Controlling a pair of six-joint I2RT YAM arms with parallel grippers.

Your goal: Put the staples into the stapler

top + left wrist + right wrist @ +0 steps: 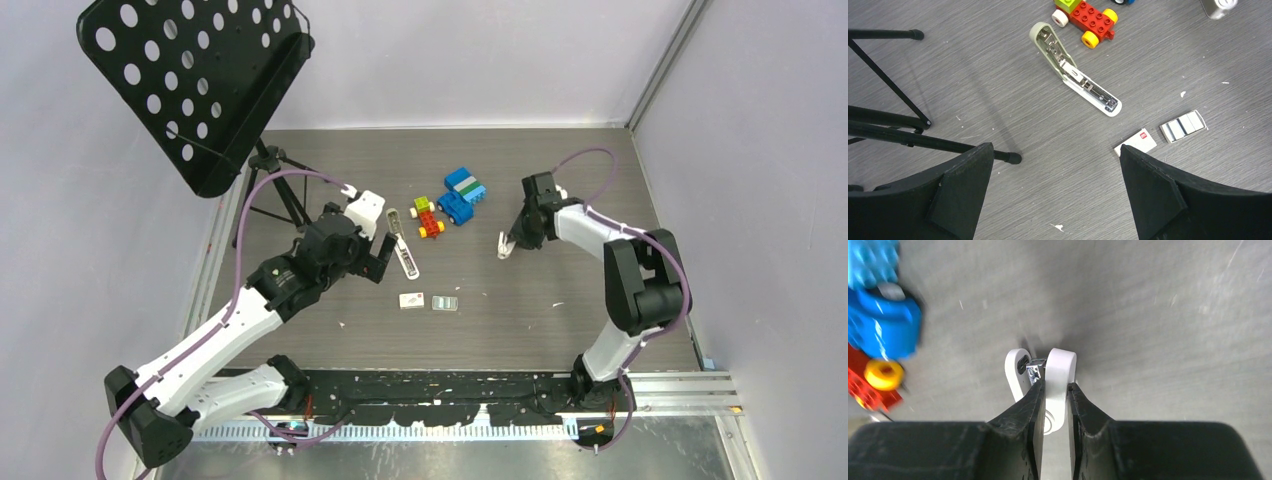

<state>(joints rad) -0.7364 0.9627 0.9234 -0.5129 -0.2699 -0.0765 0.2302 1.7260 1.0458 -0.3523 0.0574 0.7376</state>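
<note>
Hovering over the surface, the left fingers are spread wide just left of the stapler, which lies hinged open near the middle, its long axis running from the far edge toward the near edge. The staples sit just beyond its near tip, toward the near edge, beside a small labelled box, with their long axis along that edge. The left arm is nearer. The right fingers pinch a white claw-shaped piece, farther toward the right edge.
</note>
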